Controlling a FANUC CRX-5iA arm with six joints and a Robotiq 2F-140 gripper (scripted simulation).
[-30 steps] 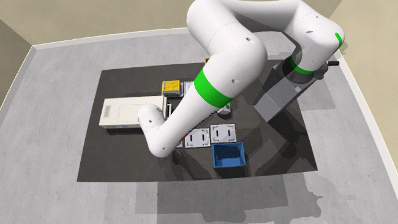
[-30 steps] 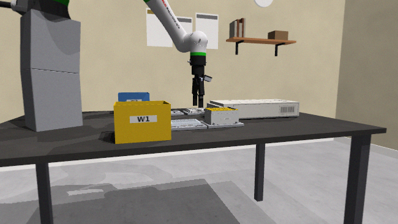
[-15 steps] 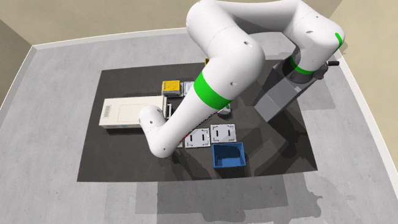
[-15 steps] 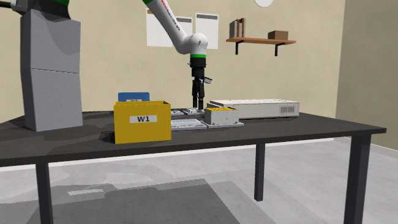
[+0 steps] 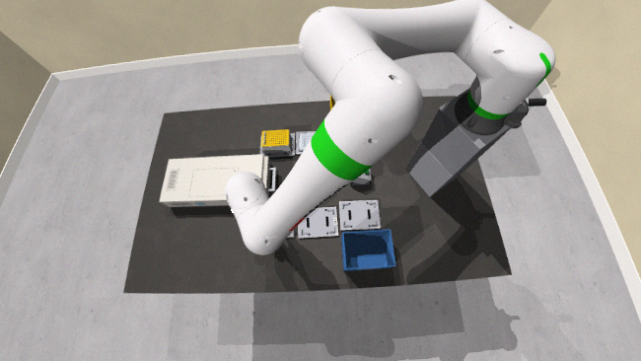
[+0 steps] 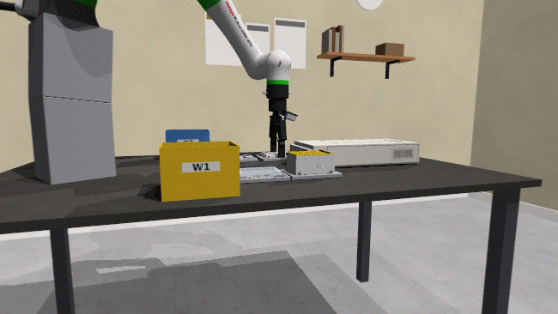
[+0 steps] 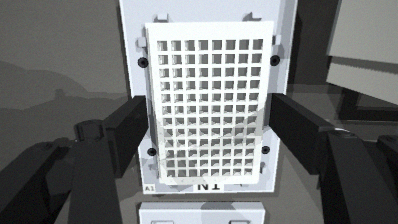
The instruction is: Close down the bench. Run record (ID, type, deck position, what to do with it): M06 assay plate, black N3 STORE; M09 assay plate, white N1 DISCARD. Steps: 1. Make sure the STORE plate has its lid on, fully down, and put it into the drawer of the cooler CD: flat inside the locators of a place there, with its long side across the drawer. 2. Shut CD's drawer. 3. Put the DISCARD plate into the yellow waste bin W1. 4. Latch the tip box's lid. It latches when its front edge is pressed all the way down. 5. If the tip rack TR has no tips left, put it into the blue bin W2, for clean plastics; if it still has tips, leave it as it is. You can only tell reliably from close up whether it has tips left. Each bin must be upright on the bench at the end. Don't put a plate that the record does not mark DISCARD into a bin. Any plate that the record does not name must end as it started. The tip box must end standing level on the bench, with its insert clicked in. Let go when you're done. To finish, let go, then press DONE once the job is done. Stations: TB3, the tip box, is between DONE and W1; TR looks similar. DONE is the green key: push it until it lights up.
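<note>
The white assay plate lies on the white nest marked N1, filling the middle of the wrist view. My gripper is down around it, open, with one dark finger close beside each long side of the plate; I cannot tell whether they touch it. In the exterior view the gripper hangs straight down, with its tips at the deck nests behind the tip rack. In the top view my arm hides the gripper and the plate. The black plate is not in view.
The cream cooler CD lies just beside the N1 nest, also seen in the exterior view. A grey rack with yellow tips and a pale plate stand in front. The yellow bin W1 and the blue bin stand upright. Two empty nests lie near the blue bin.
</note>
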